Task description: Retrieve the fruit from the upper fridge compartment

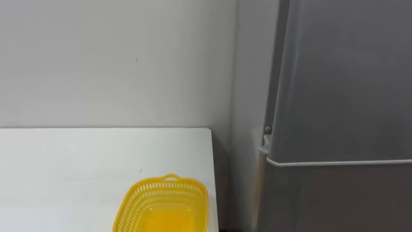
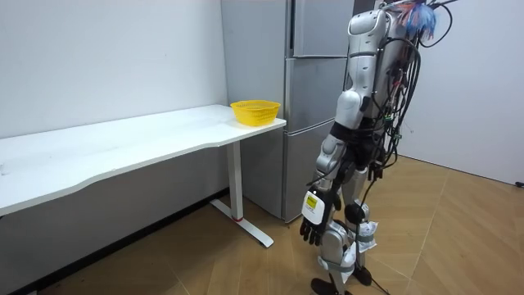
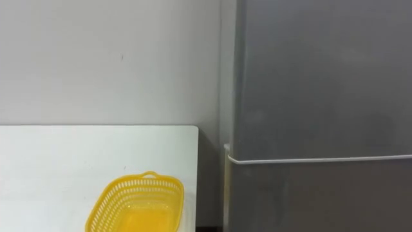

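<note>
While the left hand [image 2: 315,220] hangs empty at the robot's side, fingers loosely apart, you're at the approach. The fridge [image 1: 341,193] stands right, its upper door [image 1: 347,77] shut, and what you're fetching is presumably behind it. Next, raise a hand to that door's edge. The basket [image 1: 138,196] sits left. No writing is legible.
</note>
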Controlling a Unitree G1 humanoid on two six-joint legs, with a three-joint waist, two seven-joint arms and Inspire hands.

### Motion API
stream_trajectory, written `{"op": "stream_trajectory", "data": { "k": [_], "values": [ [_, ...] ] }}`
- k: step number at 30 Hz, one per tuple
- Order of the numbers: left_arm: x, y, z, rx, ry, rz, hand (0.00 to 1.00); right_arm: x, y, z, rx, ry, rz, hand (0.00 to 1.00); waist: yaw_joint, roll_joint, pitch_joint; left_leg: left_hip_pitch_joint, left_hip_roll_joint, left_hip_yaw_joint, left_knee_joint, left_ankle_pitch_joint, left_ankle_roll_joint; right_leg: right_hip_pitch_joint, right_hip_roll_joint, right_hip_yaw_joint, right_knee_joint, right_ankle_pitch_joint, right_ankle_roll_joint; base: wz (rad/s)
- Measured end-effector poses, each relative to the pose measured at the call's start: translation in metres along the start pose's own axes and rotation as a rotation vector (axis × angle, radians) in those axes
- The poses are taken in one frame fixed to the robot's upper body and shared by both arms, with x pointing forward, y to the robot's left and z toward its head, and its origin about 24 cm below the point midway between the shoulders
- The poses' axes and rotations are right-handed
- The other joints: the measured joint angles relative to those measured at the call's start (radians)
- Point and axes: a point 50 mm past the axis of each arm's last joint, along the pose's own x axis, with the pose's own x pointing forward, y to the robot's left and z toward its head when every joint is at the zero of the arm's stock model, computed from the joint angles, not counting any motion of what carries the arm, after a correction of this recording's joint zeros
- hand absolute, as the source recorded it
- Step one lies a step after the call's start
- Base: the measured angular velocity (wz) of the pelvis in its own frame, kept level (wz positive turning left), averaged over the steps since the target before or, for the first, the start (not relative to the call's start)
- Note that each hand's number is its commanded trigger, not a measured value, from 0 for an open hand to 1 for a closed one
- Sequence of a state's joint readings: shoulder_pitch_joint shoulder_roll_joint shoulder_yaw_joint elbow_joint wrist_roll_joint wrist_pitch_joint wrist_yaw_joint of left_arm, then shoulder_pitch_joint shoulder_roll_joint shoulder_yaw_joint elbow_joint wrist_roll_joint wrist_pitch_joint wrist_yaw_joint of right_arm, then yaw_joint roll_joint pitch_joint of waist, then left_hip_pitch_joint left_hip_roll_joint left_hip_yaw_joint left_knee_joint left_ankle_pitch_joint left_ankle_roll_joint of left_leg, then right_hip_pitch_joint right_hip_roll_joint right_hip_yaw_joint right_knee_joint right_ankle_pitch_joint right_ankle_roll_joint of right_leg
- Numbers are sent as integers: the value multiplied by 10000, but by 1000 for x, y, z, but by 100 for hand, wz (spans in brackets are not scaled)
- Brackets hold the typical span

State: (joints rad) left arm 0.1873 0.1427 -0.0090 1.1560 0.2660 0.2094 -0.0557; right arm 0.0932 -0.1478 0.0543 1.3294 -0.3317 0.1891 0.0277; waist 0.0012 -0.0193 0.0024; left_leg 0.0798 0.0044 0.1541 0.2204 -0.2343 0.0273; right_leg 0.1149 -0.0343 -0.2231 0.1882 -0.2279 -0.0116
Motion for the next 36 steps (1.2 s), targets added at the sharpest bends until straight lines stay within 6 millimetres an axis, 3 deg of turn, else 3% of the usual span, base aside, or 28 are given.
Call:
{"op": "stream_trajectory", "data": {
  "k": [4,7,14,19,21,28,36],
  "values": [
    [-1,2,3,-589,-185,469,0,0,-1,0,5,-18,-255,0,24,27,-4,2,2,19,3,-8,0,3,-1,-9,-4,0,0,0],
    [-1,6,5,-2120,-356,886,0,0,-1,1,326,-41,-201,0,33,17,-6,-2,4,0,-19,-14,-1,7,-5,-52,-11,0,-1,0],
    [-4,27,7,-7183,-781,2356,0,0,-6,2,922,-270,-462,0,84,61,-14,24,-14,-70,-1,-10,0,110,-21,-183,-3,17,-9,3],
    [-10,51,12,-10332,-1389,3852,0,0,-12,4,1350,-583,-898,0,377,138,-10,43,-6,-64,-75,-11,-1,89,-35,-237,-18,18,-12,0],
    [-17,66,19,-11908,-1812,4670,0,-1,-14,5,1581,-759,-982,0,540,139,-9,36,-23,-127,-154,-9,-1,67,-36,-263,-27,17,-11,3],
    [-44,103,38,-14361,-3005,7054,0,-2,-23,17,1875,-1325,-1498,0,731,240,-80,-10,-47,-204,-137,-5,-3,34,-27,-292,-21,17,-12,2],
    [-103,144,71,-16403,-6028,9113,0,-5,-27,28,1757,-2121,-1664,0,897,286,-112,23,-64,-240,-178,-1,-7,4,-23,-275,-30,23,-11,0]
  ]
}}
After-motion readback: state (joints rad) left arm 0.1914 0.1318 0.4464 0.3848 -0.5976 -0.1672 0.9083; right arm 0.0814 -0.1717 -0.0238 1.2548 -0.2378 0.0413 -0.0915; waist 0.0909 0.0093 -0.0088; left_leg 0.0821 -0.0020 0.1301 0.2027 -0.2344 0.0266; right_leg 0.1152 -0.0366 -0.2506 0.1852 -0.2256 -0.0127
